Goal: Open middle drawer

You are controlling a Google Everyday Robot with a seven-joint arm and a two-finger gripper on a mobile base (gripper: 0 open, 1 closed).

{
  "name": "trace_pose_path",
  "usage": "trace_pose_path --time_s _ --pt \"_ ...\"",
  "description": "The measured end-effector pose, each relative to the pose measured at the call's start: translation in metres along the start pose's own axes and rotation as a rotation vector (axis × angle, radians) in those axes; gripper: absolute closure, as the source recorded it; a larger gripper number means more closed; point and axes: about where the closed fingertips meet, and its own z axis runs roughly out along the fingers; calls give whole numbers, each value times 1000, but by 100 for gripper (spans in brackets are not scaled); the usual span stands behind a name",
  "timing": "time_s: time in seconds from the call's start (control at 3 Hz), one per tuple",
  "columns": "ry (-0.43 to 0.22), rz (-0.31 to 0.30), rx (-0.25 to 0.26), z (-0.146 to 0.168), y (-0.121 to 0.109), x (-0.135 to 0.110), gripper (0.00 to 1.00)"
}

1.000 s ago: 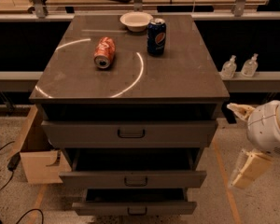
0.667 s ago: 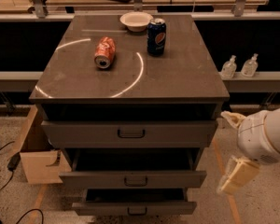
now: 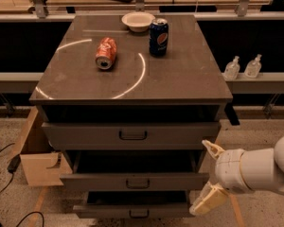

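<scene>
The middle drawer (image 3: 99,181) is the second of three dark grey drawers in the cabinet. It has a small black loop handle (image 3: 138,184) and stands partly pulled out, its front further forward than the top drawer's front (image 3: 85,135). My gripper (image 3: 206,174) is open and empty, just off the right end of the middle drawer's front. One pale finger (image 3: 213,149) is above and one (image 3: 208,200) below. The white arm reaches in from the right edge. The lowest drawer (image 3: 104,211) is also pulled out a little.
On the cabinet top (image 3: 189,79) lie a red can on its side (image 3: 106,53), an upright blue can (image 3: 158,30) and a white bowl (image 3: 138,21). A cardboard box (image 3: 35,164) stands left of the cabinet. Two clear bottles (image 3: 232,69) sit on a ledge at right.
My gripper and arm have moved down and a little left, from beside the cabinet toward the right end of the middle drawer's front. The drawers and objects on top have not moved.
</scene>
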Motion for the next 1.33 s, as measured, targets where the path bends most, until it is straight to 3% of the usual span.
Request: trace_pose_path --time_s 0.33,0.67,1.0,1.33 --pt "-116 -18 -43 69 9 21 0" --pt "-114 -20 -41 68 8 19 0" --pt "-122 7 -17 81 6 23 16" --pt "-162 69 52 113 -16 32 48"
